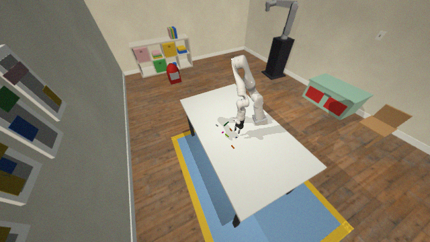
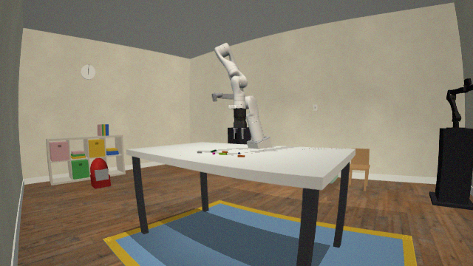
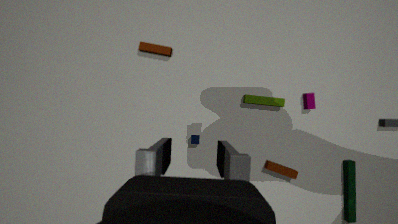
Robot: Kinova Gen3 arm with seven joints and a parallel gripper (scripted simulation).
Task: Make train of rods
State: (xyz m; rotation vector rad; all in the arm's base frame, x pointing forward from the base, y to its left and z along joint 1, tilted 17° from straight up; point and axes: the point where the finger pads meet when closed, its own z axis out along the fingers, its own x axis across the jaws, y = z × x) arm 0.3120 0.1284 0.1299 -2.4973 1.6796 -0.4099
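Top view: gripper (image 1: 238, 128) hangs over the rod cluster on the table (image 1: 269, 175). Exterior view: its fingers stand above the rods, apart from them. Wrist view: the claw is spread and empty; blue rod (image 3: 194, 139) lies free ahead. Judged step: blue placed. Next, an orange rod (image 3: 280, 169) must be fetched.

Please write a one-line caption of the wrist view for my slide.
Open gripper above the table, blue rod lying free just beyond its fingers, other rods scattered around.
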